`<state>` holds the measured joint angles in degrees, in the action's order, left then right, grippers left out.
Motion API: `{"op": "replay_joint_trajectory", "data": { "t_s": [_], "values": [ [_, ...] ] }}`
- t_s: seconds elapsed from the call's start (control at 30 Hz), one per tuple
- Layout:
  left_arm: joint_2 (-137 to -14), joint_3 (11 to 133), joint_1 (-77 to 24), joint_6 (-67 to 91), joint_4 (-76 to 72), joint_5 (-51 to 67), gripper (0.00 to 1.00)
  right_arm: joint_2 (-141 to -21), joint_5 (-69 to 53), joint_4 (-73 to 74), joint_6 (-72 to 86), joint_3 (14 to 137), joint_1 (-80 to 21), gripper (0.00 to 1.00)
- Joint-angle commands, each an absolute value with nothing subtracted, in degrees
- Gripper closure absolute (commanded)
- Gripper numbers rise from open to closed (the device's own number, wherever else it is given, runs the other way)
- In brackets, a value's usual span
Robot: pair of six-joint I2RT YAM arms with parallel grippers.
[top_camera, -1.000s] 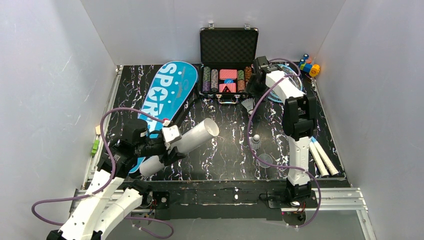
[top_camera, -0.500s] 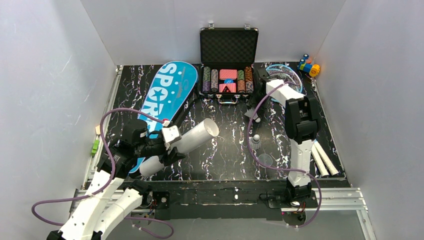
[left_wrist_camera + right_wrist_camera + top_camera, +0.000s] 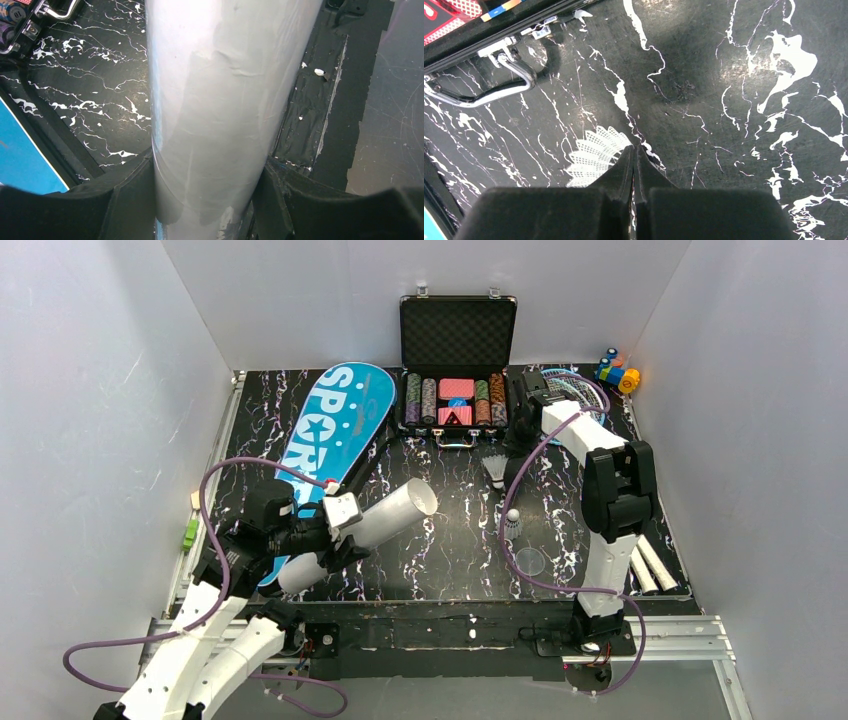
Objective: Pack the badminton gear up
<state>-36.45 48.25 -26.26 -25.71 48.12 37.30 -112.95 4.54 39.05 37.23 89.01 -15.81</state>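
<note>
Right gripper (image 3: 634, 150) is pressed together, shuttlecock (image 3: 594, 157) just left of its tips; perhaps only the skirt is pinched, so it can slip. Left gripper (image 3: 202, 172) clamps tube (image 3: 225, 75).

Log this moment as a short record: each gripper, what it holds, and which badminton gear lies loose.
left gripper: clamped on the white tube, open end toward mid-table
right gripper: shut on the skirt edge of the held shuttlecock, in front of the poker case
loose shuttlecock: on the table, ungripped
rackets: far right, partly behind the right arm
blue bag: flat, far left
</note>
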Motion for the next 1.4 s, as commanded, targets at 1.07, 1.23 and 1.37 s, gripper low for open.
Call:
{"op": "replay_joint_trajectory", "data": {
  "t_s": [1.07, 1.23, 1.37],
  "values": [
    [-34.2, 46.3, -26.2, -25.7, 46.6, 37.2, 0.73, -63.0, -6.7, 25.6, 49.5, 79.1, -37.9, 0.99],
    [-35.2, 47.0, -26.2, -24.6, 45.9, 37.3, 0.73, -59.9, -6.9, 24.2, 50.9, 78.9, -39.5, 0.99],
    [-35.9, 47.4, -26.2, -23.7, 44.5, 37.3, 0.73, -58.1, -7.0, 23.1, 51.8, 78.6, -41.3, 0.99]
  ]
}}
